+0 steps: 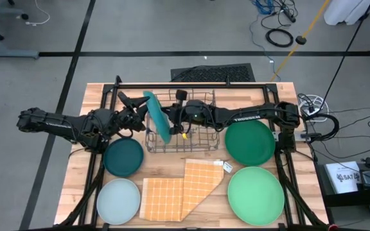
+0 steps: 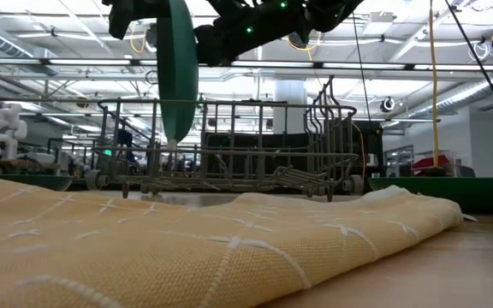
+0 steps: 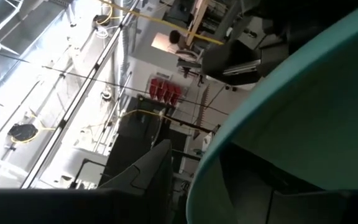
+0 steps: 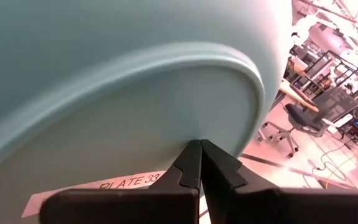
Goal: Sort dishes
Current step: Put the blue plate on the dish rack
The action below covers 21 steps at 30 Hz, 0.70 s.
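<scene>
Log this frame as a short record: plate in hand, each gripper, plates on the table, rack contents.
plate in hand: teal-blue plate, on edge above the wire rack
right gripper: shut, tips against its underside
left gripper: beside the plate, grip unclear
on table: dark teal plate, pale blue plate, deep green plate, light green plate
rack: no plates seated

arms: two dark, jointed, left and right of the high view | right arm (image 1: 249, 117): pale lettering | left arm (image 1: 63, 123): knobbly black links | lights: small green, top of low view
</scene>
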Available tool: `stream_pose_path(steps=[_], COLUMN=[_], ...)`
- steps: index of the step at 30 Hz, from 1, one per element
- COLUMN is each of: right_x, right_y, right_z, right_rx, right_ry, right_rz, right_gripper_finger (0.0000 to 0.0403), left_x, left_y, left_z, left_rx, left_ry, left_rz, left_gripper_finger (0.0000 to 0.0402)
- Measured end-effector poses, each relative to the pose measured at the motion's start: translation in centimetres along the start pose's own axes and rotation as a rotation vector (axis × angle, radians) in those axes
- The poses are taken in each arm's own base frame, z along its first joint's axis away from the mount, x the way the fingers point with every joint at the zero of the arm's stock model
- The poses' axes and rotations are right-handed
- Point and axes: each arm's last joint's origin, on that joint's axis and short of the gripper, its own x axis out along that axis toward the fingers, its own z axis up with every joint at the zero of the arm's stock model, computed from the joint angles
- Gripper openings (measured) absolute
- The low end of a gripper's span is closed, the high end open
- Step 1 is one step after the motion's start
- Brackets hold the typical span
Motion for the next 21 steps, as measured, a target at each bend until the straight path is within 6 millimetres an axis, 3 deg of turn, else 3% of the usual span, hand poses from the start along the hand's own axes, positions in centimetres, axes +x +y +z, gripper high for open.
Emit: stream_pose_path(steps=[8, 21], right_x=[0.0, 0.1], right_y=[-0.5, -0.4], right_z=[1.2, 1.0], right_rx=[-0.021, -0.011], right_ry=[-0.036, -0.016], right_rz=[-0.014, -0.006], right_gripper_finger=[0.0000, 0.0000], left_x=[0.1, 0.7], left_y=[0.4, -0.1], left_z=[0.0, -1.0], left_rx=[-0.036, -0.074], left_ry=[0.000, 0.067], left_rz=[0.036, -0.007], left_gripper_finger=[0.0147, 0.0147])
